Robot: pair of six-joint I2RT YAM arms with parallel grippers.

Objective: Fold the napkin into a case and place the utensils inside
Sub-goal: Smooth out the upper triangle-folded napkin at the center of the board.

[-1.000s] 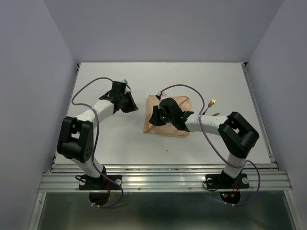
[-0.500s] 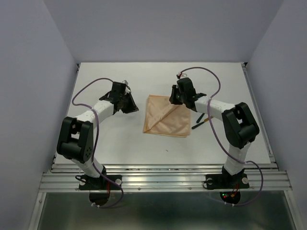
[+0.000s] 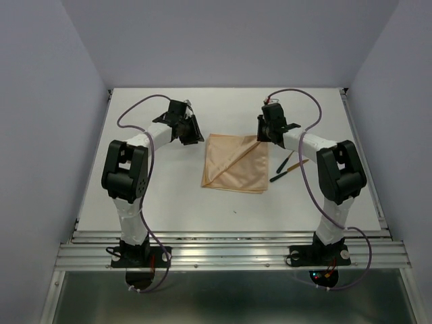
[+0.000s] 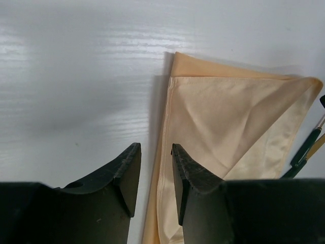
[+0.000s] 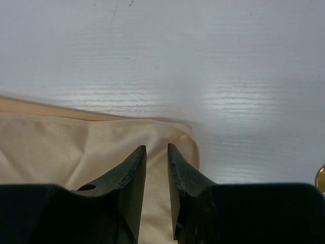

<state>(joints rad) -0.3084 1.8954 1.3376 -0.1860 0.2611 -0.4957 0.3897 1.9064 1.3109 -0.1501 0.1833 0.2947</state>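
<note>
Napkin [image 3: 236, 165], soft peach cloth folded flat; left fingers [image 4: 124, 173] and right fingers [image 5: 133, 173] slightly parted, empty.

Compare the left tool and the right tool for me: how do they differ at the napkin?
The left tool's jaws stand wider apart than the right tool's. The left tool's gap straddles the napkin's left edge, partly over bare table. The right tool's gap lies wholly over cloth at the napkin's far-right corner. Both are open and empty, gripping no cloth.
</note>
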